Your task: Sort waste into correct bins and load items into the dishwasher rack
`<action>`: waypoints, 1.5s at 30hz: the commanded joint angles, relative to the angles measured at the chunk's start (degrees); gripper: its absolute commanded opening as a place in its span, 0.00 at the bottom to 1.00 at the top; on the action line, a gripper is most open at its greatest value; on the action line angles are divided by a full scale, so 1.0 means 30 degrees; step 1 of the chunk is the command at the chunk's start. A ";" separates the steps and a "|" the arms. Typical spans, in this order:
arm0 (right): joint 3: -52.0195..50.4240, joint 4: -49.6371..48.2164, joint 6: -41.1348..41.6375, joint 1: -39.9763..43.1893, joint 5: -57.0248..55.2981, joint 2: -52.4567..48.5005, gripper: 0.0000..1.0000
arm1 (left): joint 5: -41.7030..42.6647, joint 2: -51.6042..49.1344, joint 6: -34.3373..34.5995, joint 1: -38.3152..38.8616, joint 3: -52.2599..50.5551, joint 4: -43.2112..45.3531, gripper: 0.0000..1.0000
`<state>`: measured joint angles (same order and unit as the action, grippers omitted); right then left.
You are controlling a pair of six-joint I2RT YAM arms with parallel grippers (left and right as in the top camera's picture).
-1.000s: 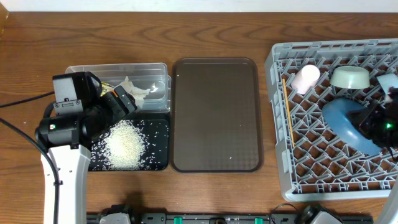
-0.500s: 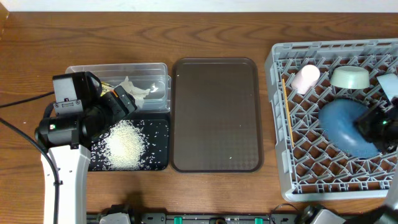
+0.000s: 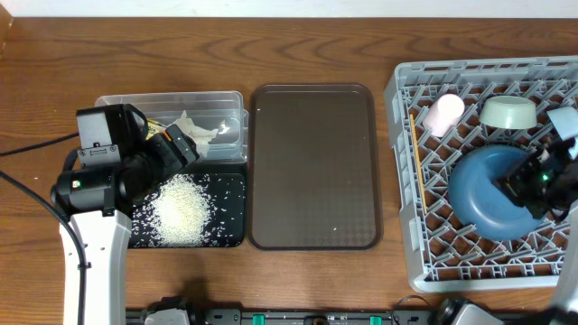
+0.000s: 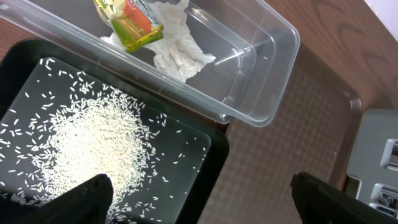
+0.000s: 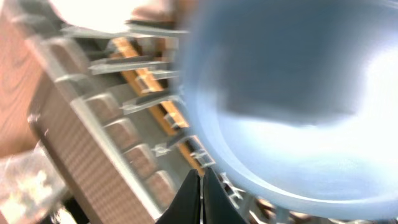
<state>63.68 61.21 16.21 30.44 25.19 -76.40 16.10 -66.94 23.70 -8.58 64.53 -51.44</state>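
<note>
My right gripper (image 5: 200, 194) is closed at the large blue plate (image 5: 292, 93); my left gripper (image 4: 208, 202) is spread wide and holds nothing.

My right fingers (image 5: 191, 198) meet tip to tip right at the plate's lower rim, but the blurred wrist view does not show whether the rim is pinched. The plate lies tilted on the pegs of the grey dishwasher rack (image 3: 406, 262), with the pale green bowl (image 3: 508, 112), pink cup (image 3: 444, 115) and chopsticks (image 3: 417, 162) beyond it. My left fingers (image 4: 87, 196) hang over the rice grains (image 4: 93, 149) heaped in the black tray (image 4: 18, 62). Just behind it, the clear tub (image 4: 267, 62) holds the yellow-green wrapper (image 4: 134, 22) on the white tissue (image 4: 177, 50). The brown serving tray (image 3: 312, 167) lies between the bins and the rack.
</note>
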 commanded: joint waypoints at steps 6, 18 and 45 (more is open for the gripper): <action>0.0627 -0.1246 -0.1923 -0.6747 -0.2681 0.0801 0.35 | -0.0255 0.0197 -0.0255 -0.0080 0.0029 -0.0058 0.95; 0.0627 -0.2776 -0.1858 -1.2233 -0.7344 -0.2397 0.54 | -0.0255 0.0197 -0.0255 -0.0080 0.0029 -0.0058 0.95; 0.0627 -0.7635 -0.6331 -1.3165 -0.7730 -0.6003 0.01 | -0.0255 0.0197 -0.0255 -0.0080 0.0029 -0.0058 0.95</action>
<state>65.28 39.94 7.38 -7.79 2.33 -93.27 16.10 -66.94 23.70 -8.58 64.53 -51.44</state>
